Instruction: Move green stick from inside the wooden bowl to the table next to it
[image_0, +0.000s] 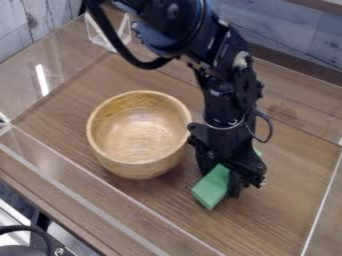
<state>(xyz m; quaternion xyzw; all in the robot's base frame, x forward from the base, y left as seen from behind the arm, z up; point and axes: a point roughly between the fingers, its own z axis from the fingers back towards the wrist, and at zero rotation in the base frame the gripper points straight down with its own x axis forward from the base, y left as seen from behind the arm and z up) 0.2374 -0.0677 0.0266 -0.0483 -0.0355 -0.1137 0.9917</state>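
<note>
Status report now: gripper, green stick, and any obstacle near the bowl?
Gripper down at table, jaws around green stick. Stick outside wooden bowl, right of it, touching table. Nothing else in the way.

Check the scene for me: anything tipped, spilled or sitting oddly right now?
Nothing stands out. The round light-tan wooden bowl sits upright and empty on the brown wood-grain table. The small bright-green block is outside it, on the table beside the bowl, between the black gripper's jaws.

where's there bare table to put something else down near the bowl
Bare table behind and left of the wooden bowl, toward the clear walls. Crowded to the bowl's right: the gripper and green stick sit close beside it.
</note>
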